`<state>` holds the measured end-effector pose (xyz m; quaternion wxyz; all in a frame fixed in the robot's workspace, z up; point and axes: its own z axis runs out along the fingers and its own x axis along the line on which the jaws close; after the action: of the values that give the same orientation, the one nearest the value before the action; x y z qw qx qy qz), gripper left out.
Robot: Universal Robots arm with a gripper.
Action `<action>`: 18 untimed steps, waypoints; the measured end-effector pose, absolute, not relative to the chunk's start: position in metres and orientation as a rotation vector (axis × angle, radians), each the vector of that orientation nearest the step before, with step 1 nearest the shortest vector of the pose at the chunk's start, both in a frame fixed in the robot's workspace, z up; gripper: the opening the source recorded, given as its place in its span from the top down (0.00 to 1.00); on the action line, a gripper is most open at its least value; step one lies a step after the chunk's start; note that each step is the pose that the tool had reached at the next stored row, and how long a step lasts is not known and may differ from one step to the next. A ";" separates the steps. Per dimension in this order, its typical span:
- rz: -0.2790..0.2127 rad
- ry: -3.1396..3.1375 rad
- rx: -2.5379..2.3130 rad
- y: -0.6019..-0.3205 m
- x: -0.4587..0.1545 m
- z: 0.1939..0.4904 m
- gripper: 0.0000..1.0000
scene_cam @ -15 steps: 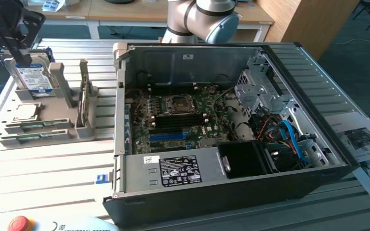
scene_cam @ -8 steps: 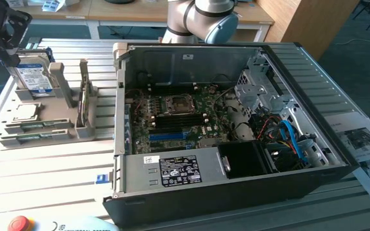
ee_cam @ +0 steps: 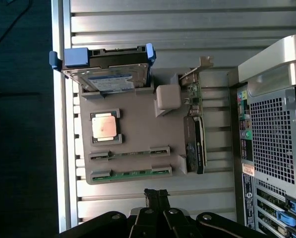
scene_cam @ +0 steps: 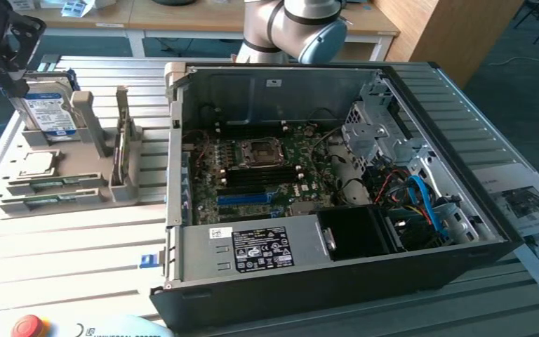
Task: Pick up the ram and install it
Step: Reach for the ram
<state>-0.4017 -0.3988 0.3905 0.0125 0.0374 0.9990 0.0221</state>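
The claw (ee_cam: 156, 195) sits closest to the wrist camera. Its two dark fingers are pressed together with no gap between them, and they hold and touch nothing. It hangs over the bare slats of the table (ee_cam: 152, 29), just off the edge of a grey holder (ee_cam: 138, 124).

The ram (ee_cam: 130, 174) stands on its long edge in the holder's outermost slot, the one on the claw's side, and is apart from the fingers. It shows as a thin green strip between two grey clips. In the exterior view it lies at the left, about mid-height.

Further along the holder come a square silver processor (ee_cam: 104, 127) and then a blue-labelled hard drive (ee_cam: 110, 79) standing on edge. An open computer case (scene_cam: 344, 281) fills the centre and right of the exterior view, with its motherboard (scene_cam: 260, 168) exposed.
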 end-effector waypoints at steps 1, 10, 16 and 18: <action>0.069 3.114 0.117 -0.399 -0.402 0.391 0.89; 0.069 3.114 0.117 -0.391 -0.402 0.390 0.89; 0.069 3.114 0.117 -0.384 -0.402 0.390 0.89; 0.069 3.114 0.117 -0.382 -0.402 0.390 0.89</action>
<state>-0.4017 -0.3821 0.3902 0.0125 0.0374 0.9990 0.0221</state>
